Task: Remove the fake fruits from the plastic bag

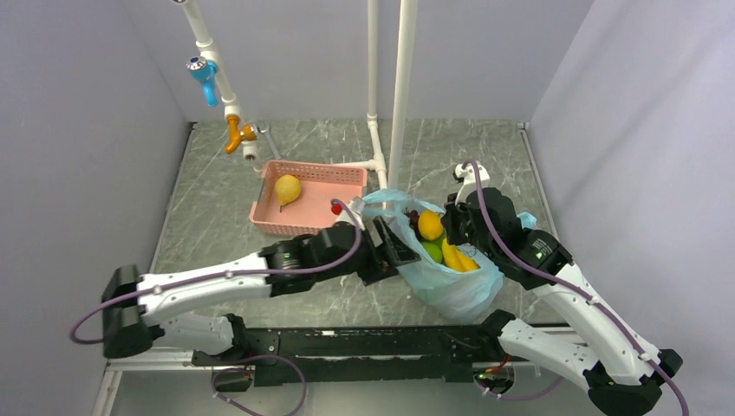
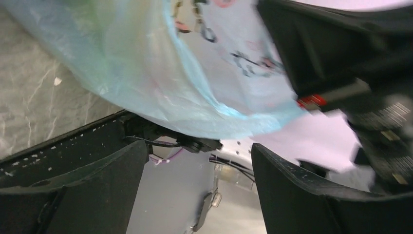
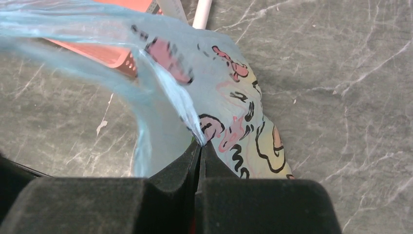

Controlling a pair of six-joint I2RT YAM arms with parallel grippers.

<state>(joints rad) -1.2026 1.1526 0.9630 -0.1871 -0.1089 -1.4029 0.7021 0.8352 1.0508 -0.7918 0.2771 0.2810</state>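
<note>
While the right claw [image 3: 200, 146] is clamped tight on a fold of the plastic bag [image 3: 170, 83], pinching the film at its very tips, the left claw [image 2: 199, 161] stands wide apart and holds nothing, with the bag's blue wall just beyond its fingers. Between the two claws the bag gapes over the bench [image 1: 217, 217], the orange [image 1: 430, 224], green apple [image 1: 432, 251] and yellow bananas [image 1: 458, 257] inside it, close beside the right claw. The yellow pear [image 1: 287, 188] lies in the pink basket [image 1: 312, 224], beyond the left claw.
</note>
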